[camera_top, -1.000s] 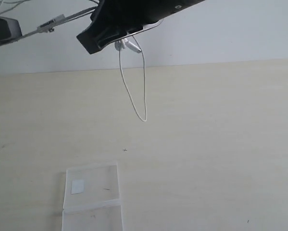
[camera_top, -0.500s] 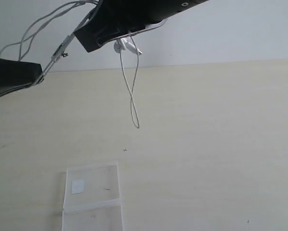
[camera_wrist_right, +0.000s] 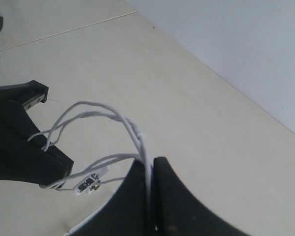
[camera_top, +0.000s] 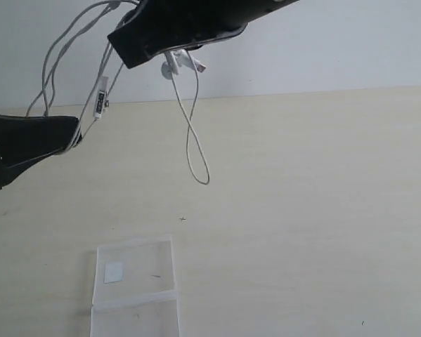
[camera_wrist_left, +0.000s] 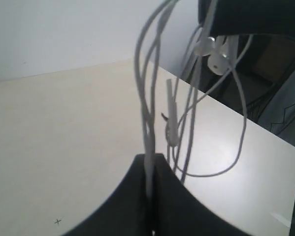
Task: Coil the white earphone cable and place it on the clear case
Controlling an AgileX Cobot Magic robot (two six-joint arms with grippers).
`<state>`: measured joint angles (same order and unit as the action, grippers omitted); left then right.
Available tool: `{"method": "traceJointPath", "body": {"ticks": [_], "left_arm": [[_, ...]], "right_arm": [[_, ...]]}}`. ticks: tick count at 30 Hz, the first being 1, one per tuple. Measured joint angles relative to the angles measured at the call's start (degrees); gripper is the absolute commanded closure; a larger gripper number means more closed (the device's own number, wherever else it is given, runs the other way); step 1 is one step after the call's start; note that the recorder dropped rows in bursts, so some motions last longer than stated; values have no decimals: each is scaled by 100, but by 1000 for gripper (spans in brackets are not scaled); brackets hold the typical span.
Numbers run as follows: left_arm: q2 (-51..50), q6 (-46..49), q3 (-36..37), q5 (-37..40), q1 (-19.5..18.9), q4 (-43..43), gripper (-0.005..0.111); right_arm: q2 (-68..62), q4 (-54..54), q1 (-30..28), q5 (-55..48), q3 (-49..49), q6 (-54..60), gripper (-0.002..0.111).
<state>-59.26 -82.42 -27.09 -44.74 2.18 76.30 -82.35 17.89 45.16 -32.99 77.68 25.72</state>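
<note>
I had the white earphone cable (camera_top: 190,133) wholly off the worktop (camera_top: 301,210), strung in the air between both arms. The left fingers (camera_top: 48,137) were clenched on several strands of it at the left of the scene. In the left wrist view those strands ran straight into the closed slit between them. The right fingers (camera_top: 147,38) sat higher and to the right, likewise clamped on the cable (the right wrist view showed the wire vanishing between their tips). Just below them the two earbuds (camera_top: 178,64) dangled, with a long narrow loop hanging free underneath. The inline remote (camera_top: 100,102) rode on the slack strands between the two sets of fingers. The clear case (camera_top: 134,270) lay flat at the near edge, left of centre, its white sticker (camera_top: 114,272) showing, well apart from the cable.
</note>
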Motion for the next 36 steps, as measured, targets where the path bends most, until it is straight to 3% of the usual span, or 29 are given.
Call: {"method": "traceJointPath", "body": {"ticks": [4,11,16,25,31,34,36], "left_arm": [[0,43,27,-47,0,0,90],[0,57,27,-58,0,10,53],[0,57,27,-58,0,-11,35],[237,202,27,108,0,-694,34],[637,511,27,1302,0,-1033,36],[826,534,27,1818,0,-1058,46],[920,534,27,2061,0,-1078,61]], "right_arm": [[-245,16,-18,-179,23,0,108],[-503,-43,-27,-356,23,0,108],[-561,-235,-27,-356,23,0,108],[-797,-763,-27,-380,23,-383,108],[-808,-1378,-27,-692,23,-1062,108],[-831,-1352,-27,-900,23,-1181,108],[-838,-1171,-27,-1133,23,-1228,108]]}}
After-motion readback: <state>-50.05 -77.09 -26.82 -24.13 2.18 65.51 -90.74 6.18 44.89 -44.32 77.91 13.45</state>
